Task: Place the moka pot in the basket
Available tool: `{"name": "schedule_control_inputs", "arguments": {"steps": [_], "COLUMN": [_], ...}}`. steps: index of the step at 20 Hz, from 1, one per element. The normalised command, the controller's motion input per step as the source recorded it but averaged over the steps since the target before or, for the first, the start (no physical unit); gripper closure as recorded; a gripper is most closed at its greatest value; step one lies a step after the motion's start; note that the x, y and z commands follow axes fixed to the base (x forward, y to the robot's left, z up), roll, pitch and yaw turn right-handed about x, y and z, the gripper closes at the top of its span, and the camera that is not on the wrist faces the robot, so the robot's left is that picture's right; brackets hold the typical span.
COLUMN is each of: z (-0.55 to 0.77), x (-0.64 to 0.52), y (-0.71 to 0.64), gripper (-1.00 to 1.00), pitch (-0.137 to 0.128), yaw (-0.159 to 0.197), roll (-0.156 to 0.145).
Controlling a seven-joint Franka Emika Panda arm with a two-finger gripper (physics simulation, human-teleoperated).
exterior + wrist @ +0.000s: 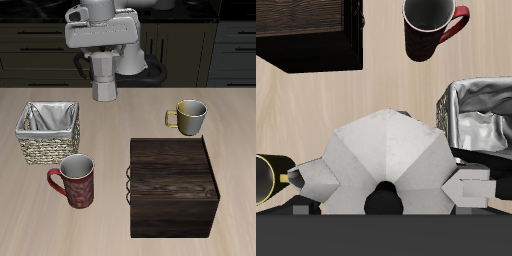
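Bench (110,130) layout, exterior view: dark wooden box (172,185) sits toward the front edge, with small handles on the side that faces the red patterned mug (75,180). That mug stands just beside the box and just in front of the basket (47,132), apart from both. Metallic mug with yellow handle (189,116) stands farther back than the box, well apart from the basket. Basket is upright, its cloth lining visible, with nothing seen inside it.

Moka pot (106,76) is off the bench, held up under the gripper (104,52) near the back of the bench. It hangs between the basket and the metallic mug, farther back than both, and is not over the basket opening. Nothing stands between pot and basket at that height.

Wrist view: faceted silver body of the moka pot (386,150) fills the space between the fingers (468,186), one finger pressed on each side, so the fingers are clamped on the pot. Past the pot appear the wooden box (306,30), the red mug (432,28), the lined basket (481,115) and the rim of the yellow-handled mug (268,178).
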Motion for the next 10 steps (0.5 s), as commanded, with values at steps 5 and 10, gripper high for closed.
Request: {"name": "schedule_control_inputs", "arguments": {"steps": [5, 10], "z": [0.05, 0.07], "x": [0.25, 0.24], "y": [-0.41, -0.4], "gripper": [1.0, 1.0], "pitch": [0.018, 0.003], "yaw": [-0.046, -0.007], "roll": [-0.062, -0.042]}}
